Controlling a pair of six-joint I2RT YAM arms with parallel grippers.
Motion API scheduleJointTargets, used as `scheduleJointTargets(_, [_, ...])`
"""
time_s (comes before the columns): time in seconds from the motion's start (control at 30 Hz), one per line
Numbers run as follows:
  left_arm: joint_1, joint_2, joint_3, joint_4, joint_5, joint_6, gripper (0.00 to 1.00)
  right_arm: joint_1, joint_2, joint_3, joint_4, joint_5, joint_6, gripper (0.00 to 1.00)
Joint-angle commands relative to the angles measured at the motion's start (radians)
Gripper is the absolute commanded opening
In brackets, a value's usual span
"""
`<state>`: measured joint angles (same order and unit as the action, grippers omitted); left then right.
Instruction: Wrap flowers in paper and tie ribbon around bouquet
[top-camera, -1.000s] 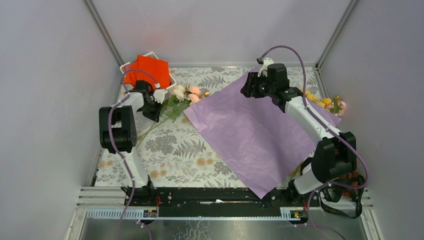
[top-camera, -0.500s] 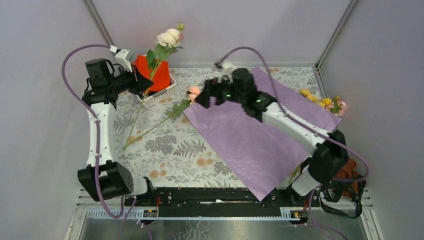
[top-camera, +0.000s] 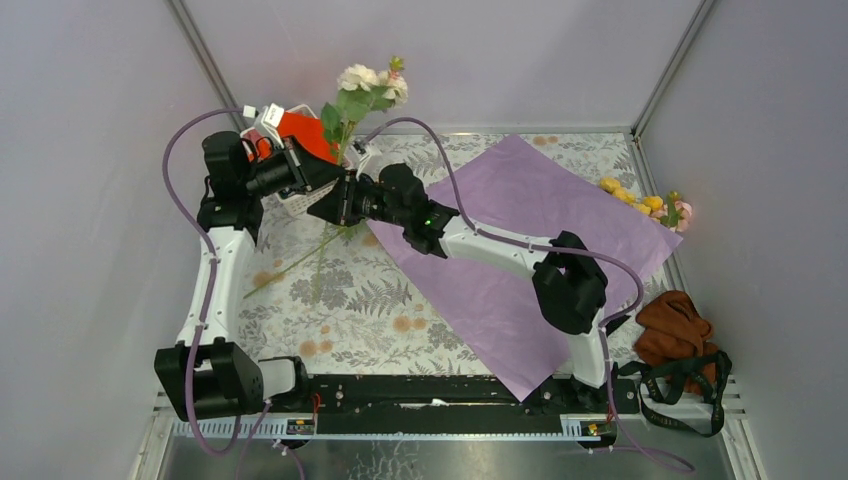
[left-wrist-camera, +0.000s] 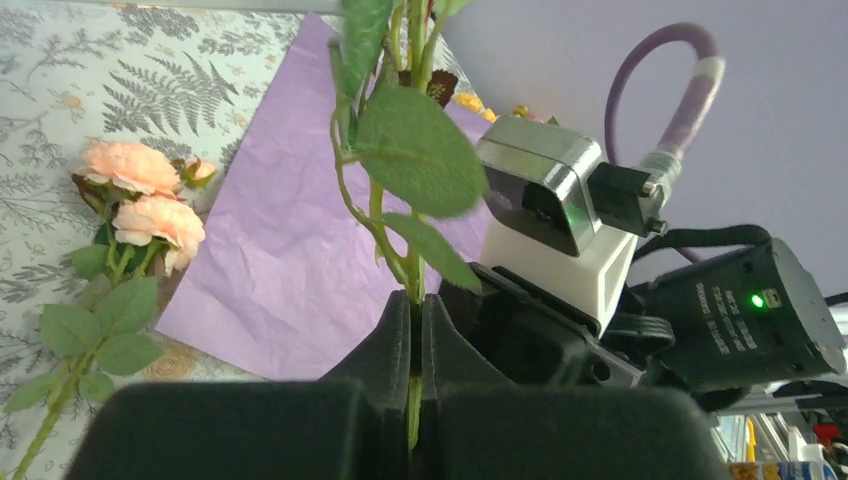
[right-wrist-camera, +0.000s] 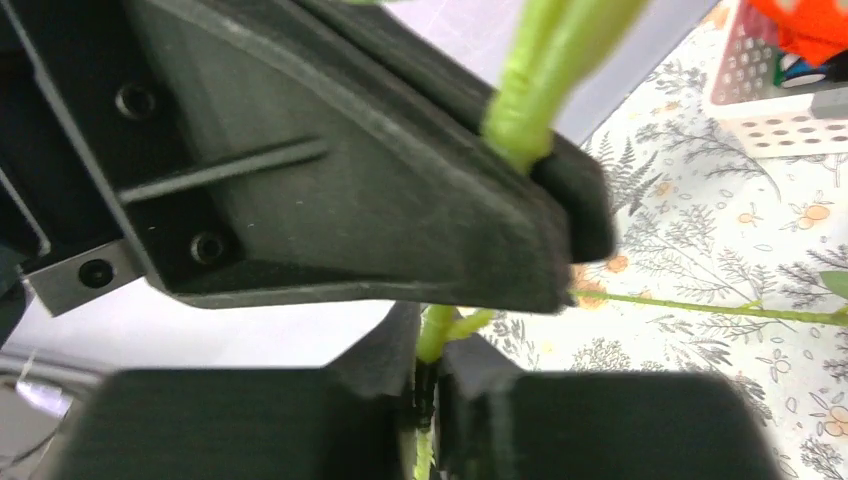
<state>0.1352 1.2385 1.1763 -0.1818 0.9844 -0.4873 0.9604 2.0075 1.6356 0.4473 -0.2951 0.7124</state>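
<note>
The paper is purple, the tablecloth fern-printed (grey and orange).

Matt, creased purple paper beyond left gripper; smooth green plastic stem between matt black fingers.

Pale grey walls, floral tablecloth

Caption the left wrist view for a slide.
Left gripper shut on a leafy stem, purple paper and pink blooms lying behind.
</note>
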Motion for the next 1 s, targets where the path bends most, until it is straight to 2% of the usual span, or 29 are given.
scheduleJointTargets(0.0, [-0.004,-0.032,-0.006,0.122,-0.011,-0.084,0.00,-0.003,-0.049,0.011,0.038,0.174,0.063,0.00])
scheduleJointTargets(0.03, [-0.004,-0.027,0.010,0.058,-0.048,-0.044,0.00,-0.009,-0.072,-0.012,-0.013,0.214,0.047,0.00])
scheduleJointTargets(0.07, [-0.004,-0.015,0.035,-0.008,-0.078,0.023,0.29,-0.020,-0.105,-0.032,-0.075,0.253,0.023,0.00])
scheduleJointTargets(0.1, [-0.004,0.005,0.068,-0.100,-0.113,0.121,0.77,-0.039,-0.138,-0.053,-0.149,0.283,-0.030,0.00])
scheduleJointTargets(0.13, [-0.004,0.030,0.105,-0.198,-0.143,0.266,0.96,-0.062,-0.177,-0.069,-0.238,0.324,-0.083,0.00])
scheduleJointTargets(0.2, [-0.005,0.093,0.164,-0.426,-0.234,0.582,0.99,-0.136,-0.227,-0.061,-0.498,0.370,-0.178,0.00])
scheduleJointTargets(0.27, [-0.004,0.143,0.154,-0.568,-0.368,0.862,0.99,-0.238,-0.252,-0.057,-0.750,0.366,-0.249,0.00])
scheduleJointTargets(0.33, [-0.004,0.180,0.077,-0.574,-0.530,1.003,0.99,-0.339,-0.256,-0.072,-0.963,0.360,-0.309,0.00])
scheduleJointTargets(0.4, [-0.003,0.215,-0.004,-0.534,-0.664,1.102,0.99,-0.421,-0.231,-0.074,-1.105,0.351,-0.367,0.00])
scheduleJointTargets(0.47, [-0.004,0.259,-0.069,-0.485,-0.742,1.166,0.99,-0.481,-0.190,-0.071,-1.176,0.383,-0.413,0.00])
scheduleJointTargets(0.67, [-0.012,0.376,-0.154,-0.338,-0.738,1.222,0.98,-0.594,-0.054,-0.056,-1.156,0.357,-0.460,0.02])
scheduleJointTargets(0.73, [-0.024,0.420,-0.150,-0.307,-0.746,1.220,0.98,-0.621,0.008,-0.026,-1.182,0.348,-0.475,0.16])
scheduleJointTargets(0.77, [-0.032,0.438,-0.150,-0.293,-0.752,1.215,0.97,-0.627,0.038,0.000,-1.208,0.361,-0.485,0.26])
scheduleJointTargets(0.83, [-0.046,0.467,-0.154,-0.257,-0.766,1.200,0.97,-0.630,0.076,0.031,-1.269,0.413,-0.509,0.56])
scheduleJointTargets(0.87, [-0.054,0.477,-0.155,-0.234,-0.772,1.193,0.97,-0.631,0.078,0.034,-1.290,0.442,-0.516,0.68])
scheduleJointTargets(0.97, [-0.073,0.519,-0.161,-0.181,-0.779,1.176,0.94,-0.642,0.016,0.017,-1.300,0.475,-0.534,0.82])
